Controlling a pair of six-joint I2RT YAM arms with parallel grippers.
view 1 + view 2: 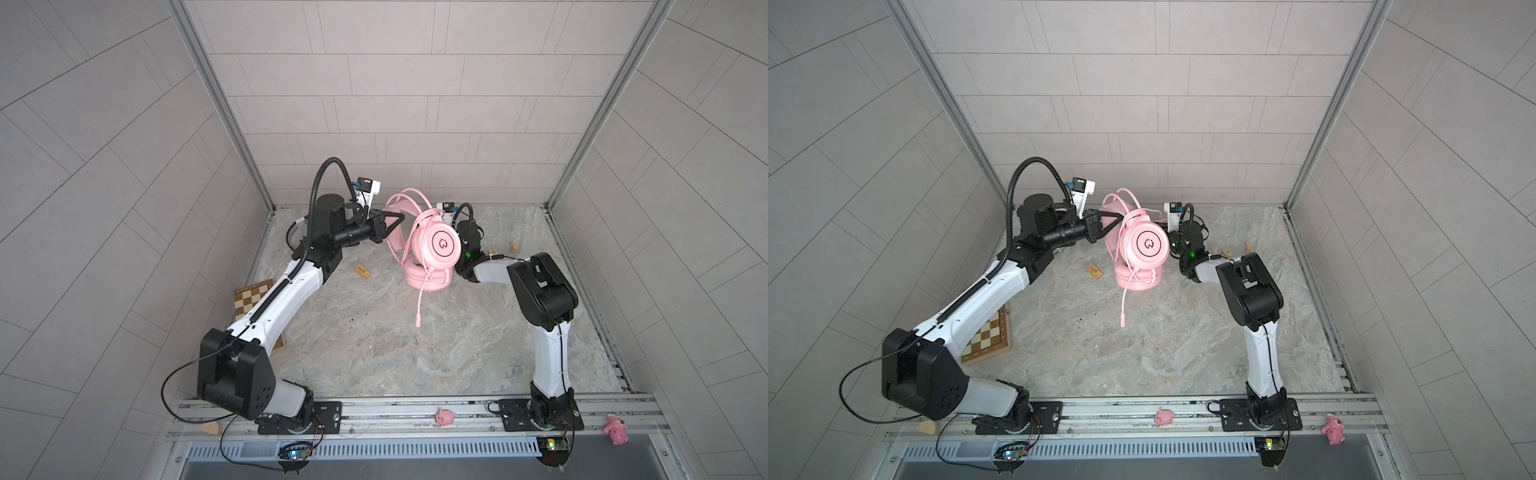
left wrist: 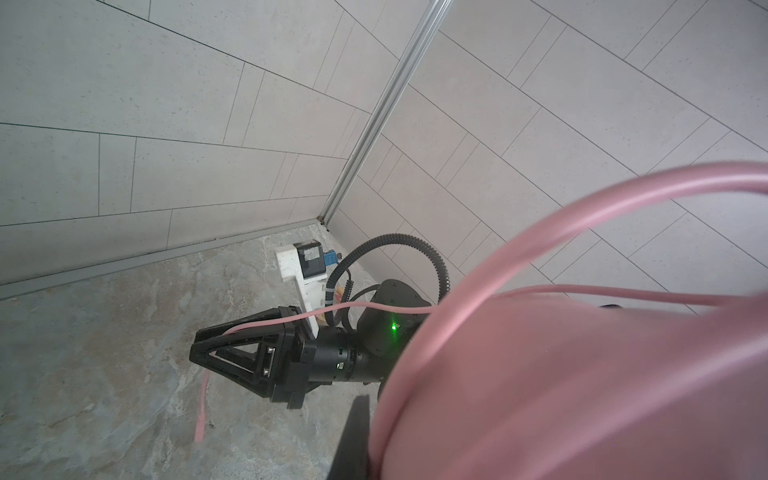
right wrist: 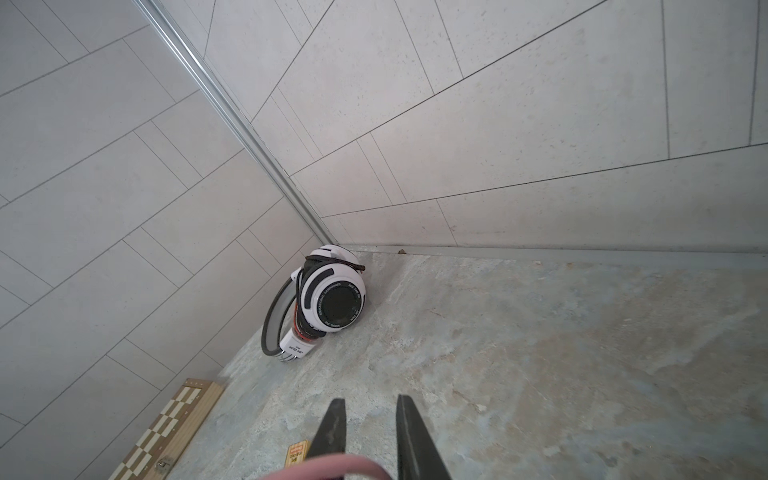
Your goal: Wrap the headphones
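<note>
Left tool point(image 1: 399, 220) clamped on pink headset point(image 1: 444, 245) band point(image 1: 394, 243); right tool point(image 2: 197, 347) slightly open, cable point(image 2: 374, 305) only draped over, so you could lose it.

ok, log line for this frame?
left gripper: shut on pink headphones | right gripper: jaws apart, pink cable across | white headphones: cable wound, set aside

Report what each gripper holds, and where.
Left gripper: shut on the headband of the pink headset. Right gripper: the pink cable runs along its fingers; they do not grip it.
</note>
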